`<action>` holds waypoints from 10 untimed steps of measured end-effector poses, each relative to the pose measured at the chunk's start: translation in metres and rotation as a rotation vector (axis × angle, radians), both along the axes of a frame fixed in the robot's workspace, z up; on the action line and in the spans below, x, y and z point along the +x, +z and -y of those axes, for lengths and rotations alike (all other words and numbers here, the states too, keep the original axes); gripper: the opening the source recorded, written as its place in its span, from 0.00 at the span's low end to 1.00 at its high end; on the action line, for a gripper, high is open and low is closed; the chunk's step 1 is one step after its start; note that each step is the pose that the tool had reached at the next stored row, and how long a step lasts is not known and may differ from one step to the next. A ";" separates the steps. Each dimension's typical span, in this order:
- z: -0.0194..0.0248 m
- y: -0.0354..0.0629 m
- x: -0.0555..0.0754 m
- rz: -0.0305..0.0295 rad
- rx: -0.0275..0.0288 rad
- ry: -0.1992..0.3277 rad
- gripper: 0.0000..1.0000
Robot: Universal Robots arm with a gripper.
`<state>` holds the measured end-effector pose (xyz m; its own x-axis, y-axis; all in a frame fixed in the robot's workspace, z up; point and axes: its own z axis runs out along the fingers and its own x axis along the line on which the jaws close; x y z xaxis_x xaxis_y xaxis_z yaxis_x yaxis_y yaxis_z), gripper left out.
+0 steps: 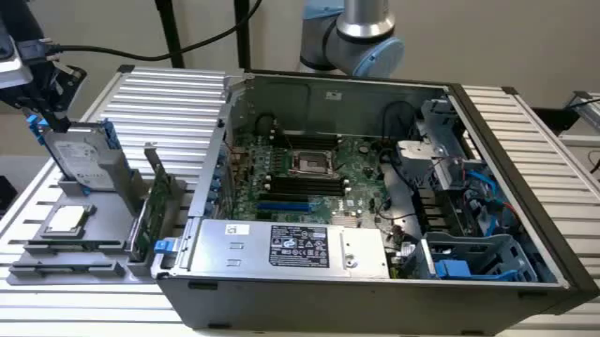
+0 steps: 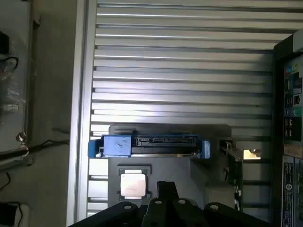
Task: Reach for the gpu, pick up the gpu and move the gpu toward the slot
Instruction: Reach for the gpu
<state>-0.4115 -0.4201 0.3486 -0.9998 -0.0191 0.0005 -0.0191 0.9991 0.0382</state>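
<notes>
Externally, the gripper point(image 1: 55, 116) hangs over the drive point(image 1: 83, 158); whether it is wide or narrow cannot be told. The gpu point(image 1: 154, 203) stands edge-on in the rack point(image 1: 66, 270), beside the case point(image 1: 375, 295). Wrist view: gripper point(image 2: 166, 191) near the chip point(image 2: 132, 184); gpu point(image 2: 233, 165) apart, untouched.

One open desktop computer case point(image 1: 375, 298) sits on one ribbed metal table point(image 1: 159, 91). The case contains one green motherboard point(image 1: 361, 158) with one processor socket point(image 1: 308, 163), one silver power supply point(image 1: 291, 246) and one blue drive cage point(image 1: 468, 263). One grey holder point(image 1: 66, 270) carries three parts: one hard drive in a blue frame point(image 1: 80, 158), one square processor chip point(image 1: 67, 219) and one gpu point(image 1: 159, 200). There is one robot arm point(image 1: 361, 31) and one gripper point(image 1: 55, 119).
</notes>
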 end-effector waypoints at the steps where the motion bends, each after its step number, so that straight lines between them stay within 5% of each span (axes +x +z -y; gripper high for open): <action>1: 0.0000 0.0000 0.000 0.0000 0.0000 0.000 0.11; 10: 0.0000 0.0000 0.000 0.0000 0.0000 0.000 0.11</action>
